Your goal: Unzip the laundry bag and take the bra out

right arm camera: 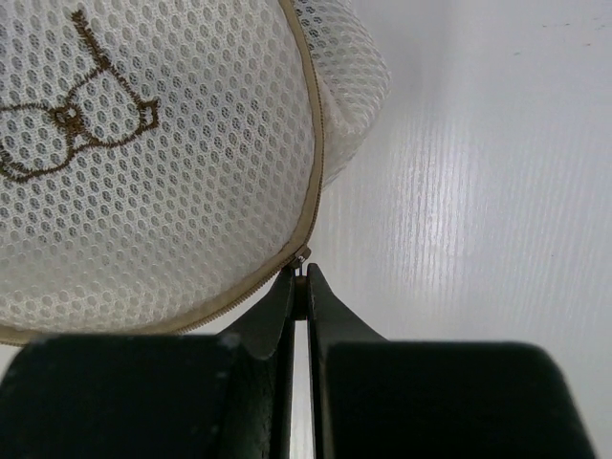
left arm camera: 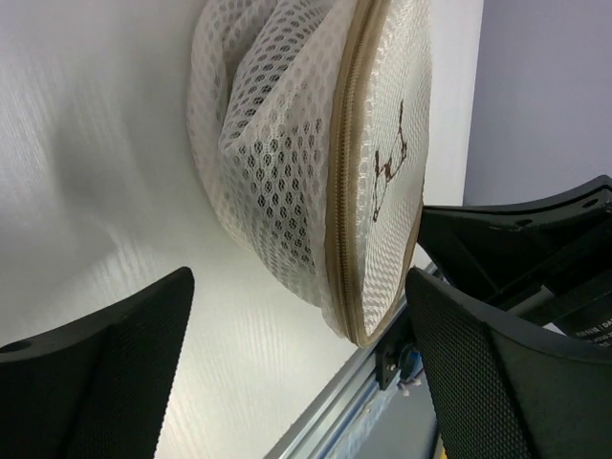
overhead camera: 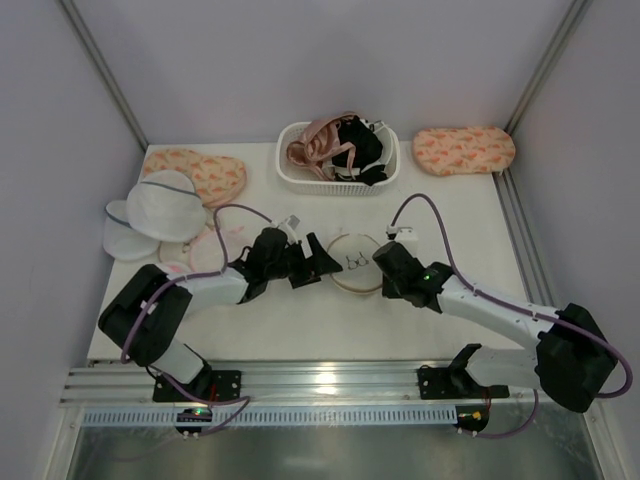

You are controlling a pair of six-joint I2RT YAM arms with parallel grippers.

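The laundry bag (overhead camera: pixel 354 262) lies flat at the table's middle, cream mesh with a tan zipper rim and a small dark mark. My left gripper (overhead camera: pixel 318 263) is open at its left edge; in the left wrist view the bag (left arm camera: pixel 287 143) stands just beyond the gripper (left arm camera: pixel 298 316), its rim between the spread fingers, untouched. My right gripper (overhead camera: pixel 383 266) is at the bag's right edge. In the right wrist view the gripper (right arm camera: pixel 300 279) is shut on the zipper pull (right arm camera: pixel 302 256) at the rim of the bag (right arm camera: pixel 153 172). The zipper looks closed. The bra is hidden.
A white basket (overhead camera: pixel 290 172) at the back holds pink and black garments. Peach patterned pouches lie at back right (overhead camera: pixel 463 149) and back left (overhead camera: pixel 200 170). White domed bags (overhead camera: pixel 160 208) and a pink-rimmed pouch (overhead camera: pixel 213 250) sit left. The metal rail (overhead camera: pixel 320 385) runs along the near edge.
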